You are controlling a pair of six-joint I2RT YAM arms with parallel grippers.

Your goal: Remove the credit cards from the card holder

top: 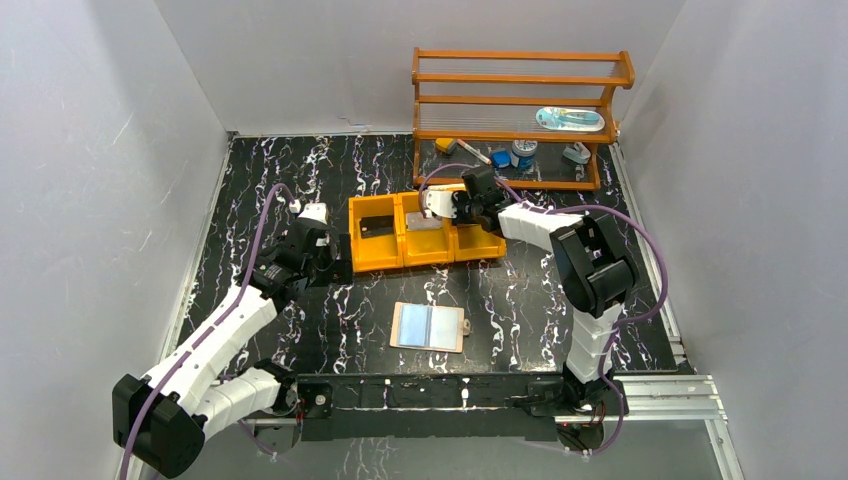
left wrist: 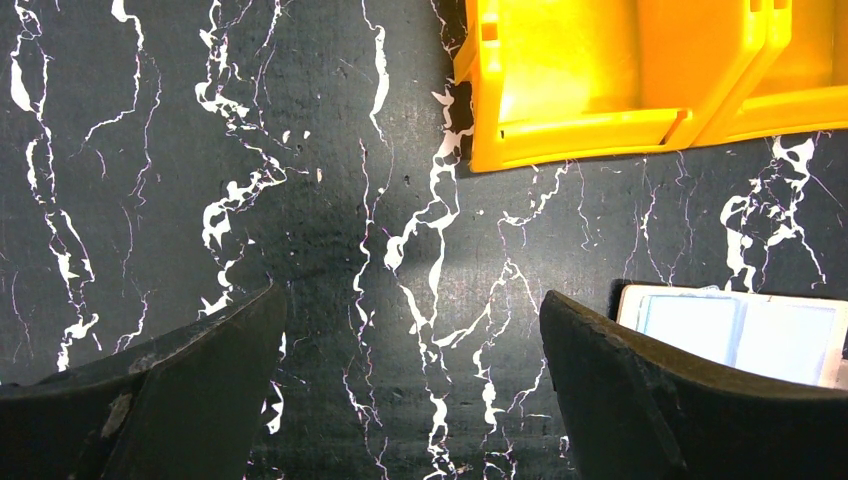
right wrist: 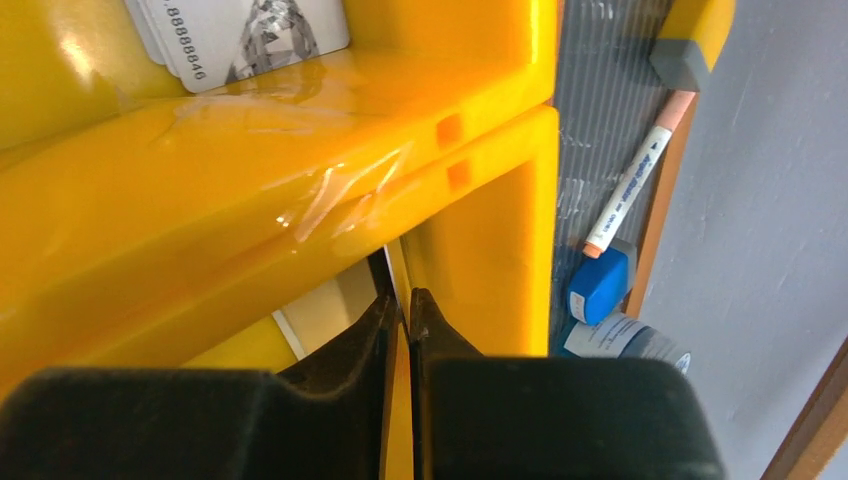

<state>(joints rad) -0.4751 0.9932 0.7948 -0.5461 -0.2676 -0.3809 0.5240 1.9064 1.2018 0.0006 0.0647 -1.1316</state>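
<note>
Black, white-veined table (top: pixel 300 180) sat betw. grey walls, w/ an orange shelf (top: pixel 520 78) at the back right. Top view alone gave the layout: card holder (top: pixel 430 326) lay open & flat near the front edge, well apart from both arms, w/ the orange tray (top: pixel 400 265) behind it. Left gripper (top: pixel 325 255) hung just left of the tray; right gripper (top: pixel 450 205) reached over the tray's right half.

Only the left wrist view showed the left gripper's fingers (left wrist: pixel 200 380) spread wide, released, above bare table. There the holder's corner was partly hidden behind one finger.

Only the right wrist view showed the right gripper pinched on what looked like a thin orange-tan card (right wrist: pixel 400 400), seen edge-on inside the tray. A silver card (right wrist: pixel 250 35), its top cut off, lay in a compartment beyond. A marker (right wrist: pixel 630 185) lay on the shelf's lowest level. From above, the held card was too small to make out.
</note>
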